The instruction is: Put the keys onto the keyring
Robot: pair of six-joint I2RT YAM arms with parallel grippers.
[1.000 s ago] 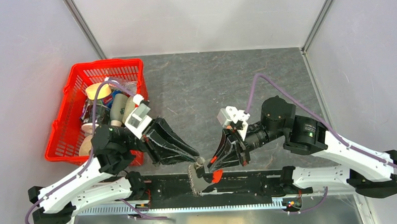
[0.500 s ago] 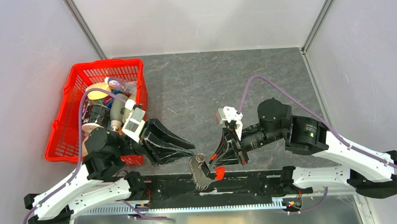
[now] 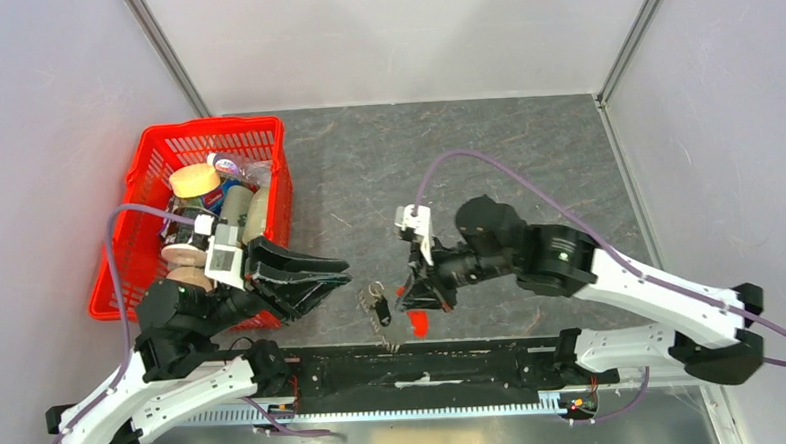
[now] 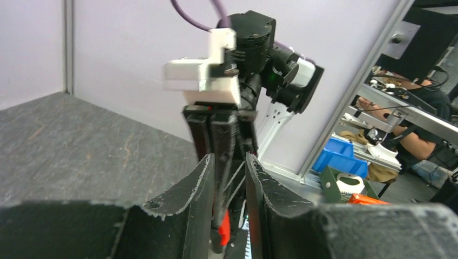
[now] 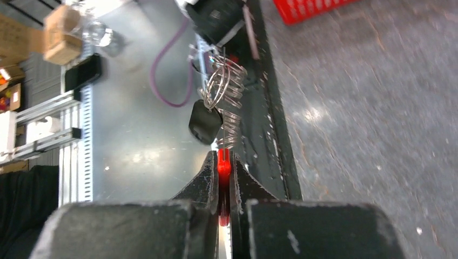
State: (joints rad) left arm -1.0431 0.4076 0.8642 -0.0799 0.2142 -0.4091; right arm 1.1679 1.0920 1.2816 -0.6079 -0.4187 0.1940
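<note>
Well, my right claw [image 5: 222, 156] is clenched. Its two fingers [image 5: 205, 181] press flat on the red strip [image 5: 223, 163] of the keyring [image 5: 220, 89], and I see no gap on either side of the strip. The grey coil of small rings stands just beyond the fingertips, in line with them. The keys [image 5: 204, 123] are there too: the black fob hangs against the coil, a little to one side of the fingertips. The tiny silver key itself I cannot make out.

From above, the right claw [image 3: 409, 299] is tilted down, with the keyring [image 3: 378, 311] just in front of its tips. Whether the rings touch the table [image 3: 526, 156] I cannot tell.

My left claw [image 3: 345, 273] is released, slightly open, and it grasps nothing. Its fingers [image 4: 201, 186] stand apart with empty space between them, and through this gap its own camera looks straight at the right claw. The left tips point at the keyring and are near to it, but apart from it. A red basket [image 3: 120, 256] lies behind the left claw.
</note>
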